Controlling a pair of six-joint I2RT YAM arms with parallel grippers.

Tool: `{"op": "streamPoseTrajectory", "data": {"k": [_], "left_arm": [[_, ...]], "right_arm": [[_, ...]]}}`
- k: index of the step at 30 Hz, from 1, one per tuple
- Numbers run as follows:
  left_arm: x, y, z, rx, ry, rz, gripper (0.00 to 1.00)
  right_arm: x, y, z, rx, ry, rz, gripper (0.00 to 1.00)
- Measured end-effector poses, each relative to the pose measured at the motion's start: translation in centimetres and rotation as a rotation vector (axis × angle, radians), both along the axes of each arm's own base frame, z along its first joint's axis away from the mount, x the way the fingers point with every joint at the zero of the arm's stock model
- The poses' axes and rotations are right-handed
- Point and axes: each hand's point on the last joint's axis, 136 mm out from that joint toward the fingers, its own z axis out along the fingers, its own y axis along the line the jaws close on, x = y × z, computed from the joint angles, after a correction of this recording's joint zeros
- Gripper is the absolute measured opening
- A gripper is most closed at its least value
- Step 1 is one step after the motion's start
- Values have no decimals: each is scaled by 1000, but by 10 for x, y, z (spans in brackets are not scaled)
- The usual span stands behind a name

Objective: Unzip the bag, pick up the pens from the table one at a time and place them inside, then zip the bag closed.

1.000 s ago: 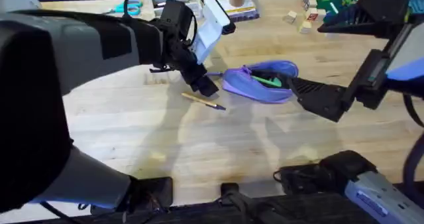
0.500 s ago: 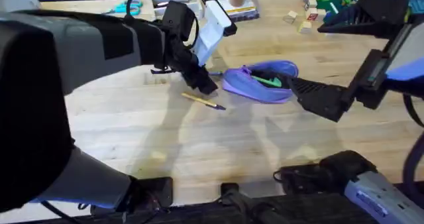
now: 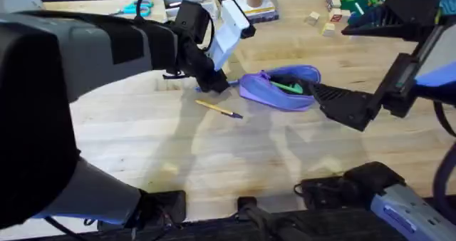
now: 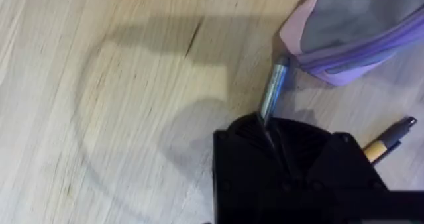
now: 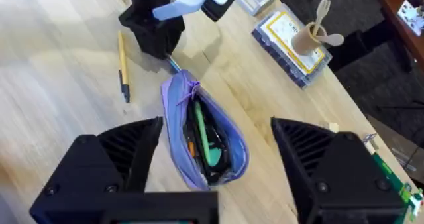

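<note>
Change noted: over the last second the left hand (image 3: 214, 83) has closed on the slim blue-grey pen with the silvery barrel (image 4: 272, 91). Its fingers are now pressed together around that pen's middle, as the left wrist view shows; the barrel runs out from between them towards the bag, and its far tip lies just beside the bag's lower edge. Whether the pen is already lifted clear of the worktop cannot be told.

Judgement: the grasp of a pen is made, and the next step is lifting it into the bag.

The soft lavender-purple fabric pencil pouch (image 3: 279, 88) lies unzipped near the middle of the light wooden plank worktop (image 3: 235, 162), its mouth gaping; green and orange items already lie inside. In the overhead view the pouch sits at about 3 o'clock from the left hand, close by. The slim yellow pen with the dark tip (image 3: 219, 109) lies flat on the worktop at about 6 o'clock from that hand, just beside it and untouched.

The right hand (image 3: 317, 93) is spread wide, at about 3 o'clock from the pouch, just beside its right end. The right wrist view shows the open pouch between its fingers but farther off, not held.

Remaining work: both pens to go in, then the zip.
</note>
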Motion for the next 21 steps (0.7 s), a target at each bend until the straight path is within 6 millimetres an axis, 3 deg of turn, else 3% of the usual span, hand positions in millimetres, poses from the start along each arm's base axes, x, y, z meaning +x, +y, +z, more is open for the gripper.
{"op": "streamPoseTrajectory", "data": {"k": [14, 21], "left_arm": [[10, 10, 6, 59, -60, 33, 40], [18, 14, 51, 36, -180, 54, 43]], "right_arm": [[0, 0, 0, 0, 0, 0, 998], [0, 0, 0, 0, 0, 0, 998]]}}
